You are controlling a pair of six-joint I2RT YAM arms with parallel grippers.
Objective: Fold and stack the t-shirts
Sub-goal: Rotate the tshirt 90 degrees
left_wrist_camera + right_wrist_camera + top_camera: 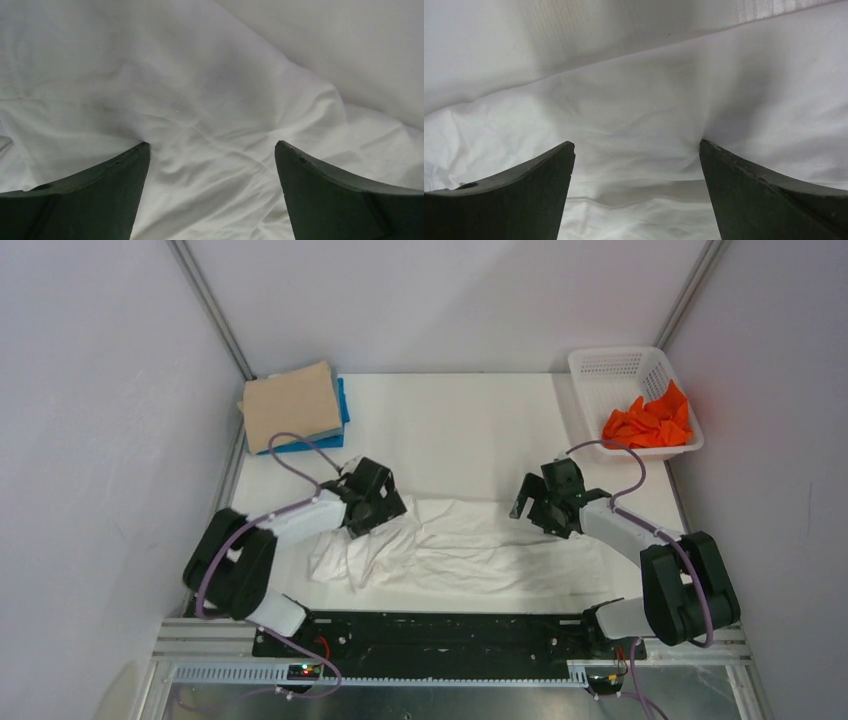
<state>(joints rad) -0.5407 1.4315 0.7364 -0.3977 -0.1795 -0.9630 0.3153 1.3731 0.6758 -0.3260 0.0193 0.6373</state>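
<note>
A thin white t-shirt lies crumpled across the near half of the table. My left gripper stands open over its left part, jaws wide, tips pressed down on the wrinkled white cloth. Over the shirt's far right edge my right gripper is open too, its tips touching the cloth. A folded beige-tan t-shirt rests on a folded bright blue t-shirt at the far left corner. An orange t-shirt is bunched in the basket.
The white plastic lattice basket stands at the far right corner. The table top is white. Grey walls close in both sides, and a black rail with the arm bases runs along the near edge.
</note>
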